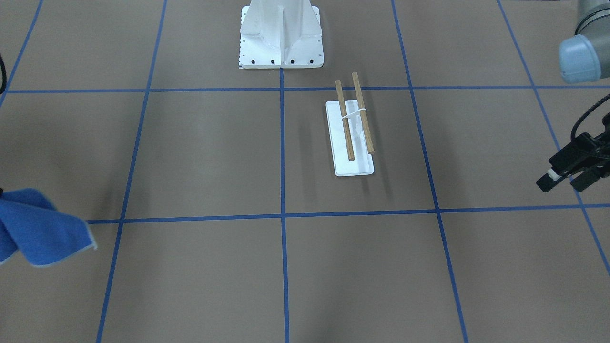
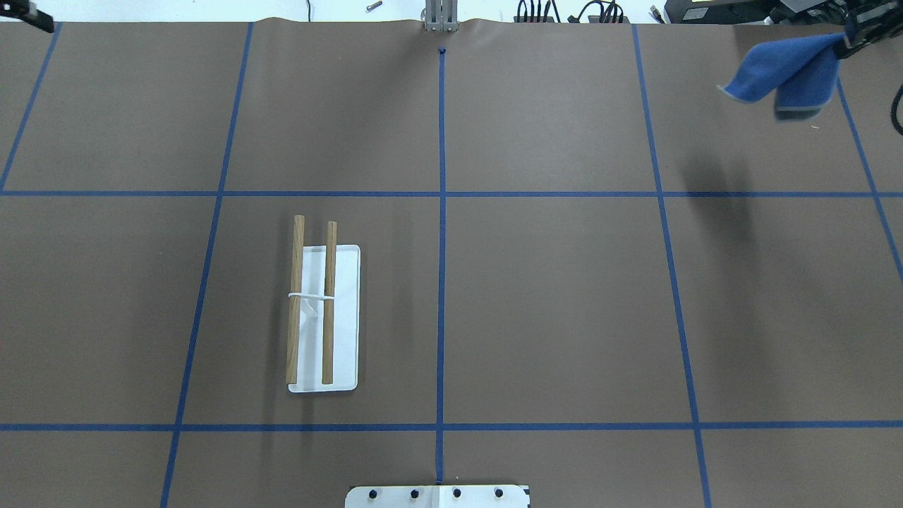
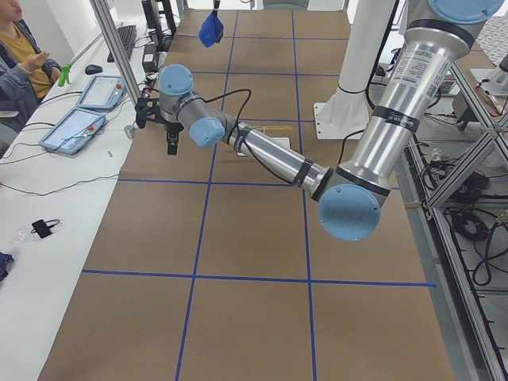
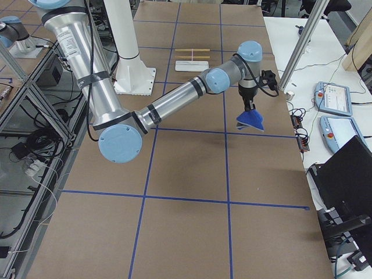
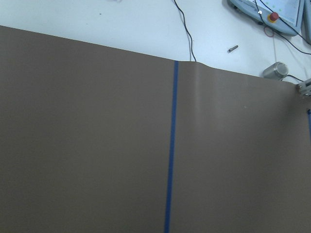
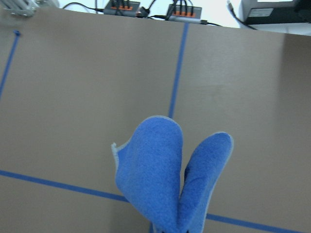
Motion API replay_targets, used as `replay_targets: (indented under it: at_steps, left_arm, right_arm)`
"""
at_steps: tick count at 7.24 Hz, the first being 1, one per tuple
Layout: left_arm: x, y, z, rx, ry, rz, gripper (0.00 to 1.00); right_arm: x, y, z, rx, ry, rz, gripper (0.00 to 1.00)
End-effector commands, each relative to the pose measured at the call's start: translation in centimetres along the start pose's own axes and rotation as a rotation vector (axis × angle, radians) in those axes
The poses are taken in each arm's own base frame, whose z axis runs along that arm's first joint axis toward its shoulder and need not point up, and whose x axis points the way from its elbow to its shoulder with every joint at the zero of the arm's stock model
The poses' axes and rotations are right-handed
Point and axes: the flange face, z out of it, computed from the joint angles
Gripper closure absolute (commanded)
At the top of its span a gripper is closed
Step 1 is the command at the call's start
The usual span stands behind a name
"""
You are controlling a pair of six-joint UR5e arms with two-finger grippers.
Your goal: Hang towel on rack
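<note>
The blue towel (image 2: 783, 70) hangs bunched from my right gripper (image 2: 845, 39), which is shut on its top, well above the table at the far right corner. The towel also shows at the left edge of the front view (image 1: 33, 228), in the right side view (image 4: 250, 120) and in the right wrist view (image 6: 165, 179). The rack (image 2: 329, 303), two wooden dowels on a white base (image 1: 355, 166), stands bare left of the table's centre line. My left gripper (image 1: 562, 183) is open and empty, far out on the left, away from the rack.
The white ribbed arm pedestal (image 1: 281, 38) stands at the near middle edge, close to the rack. Blue tape lines grid the brown table. Cables and sockets (image 2: 564, 10) line the far edge. An operator (image 3: 20, 63) and control tablets (image 3: 79, 127) are on the side bench.
</note>
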Motion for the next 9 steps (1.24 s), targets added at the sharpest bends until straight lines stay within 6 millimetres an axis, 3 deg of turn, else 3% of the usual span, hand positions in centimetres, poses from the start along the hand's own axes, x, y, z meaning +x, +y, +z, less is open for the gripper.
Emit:
replay_targets:
  at_steps: [1,3,4,6,7,9]
  left_arm:
    - [7.3,4.2,2.0,-0.068,0.063,-0.172,0.02]
    - [15.6,8.8,4.9,-0.173,0.118,-0.412,0.02]
    - [16.5,10.1,5.6,-0.201,0.161,-0.526,0.02]
    - [17.7,12.8,7.9,-0.244,0.233,-0.534,0.02]
    - [18.2,13.4,8.8,-0.210,0.265,-0.535,0.02]
    - [18.6,16.8,12.6,-0.231,0.426,-0.564,0.02]
  right_arm:
    - [-11.2,2.8,-2.5,-0.003,-0.068,0.063,1.00]
    - [-16.2,4.9,-2.8,0.014,-0.099,0.041,1.00]
    - [-18.6,5.4,-3.0,0.028,-0.113,0.001,1.00]
    - [-22.8,6.0,-3.3,0.020,-0.164,0.043,1.00]
    - [-23.5,5.9,-3.8,0.035,-0.178,0.044,1.00]
    - [-25.3,5.5,-4.4,0.068,-0.250,0.108,1.00]
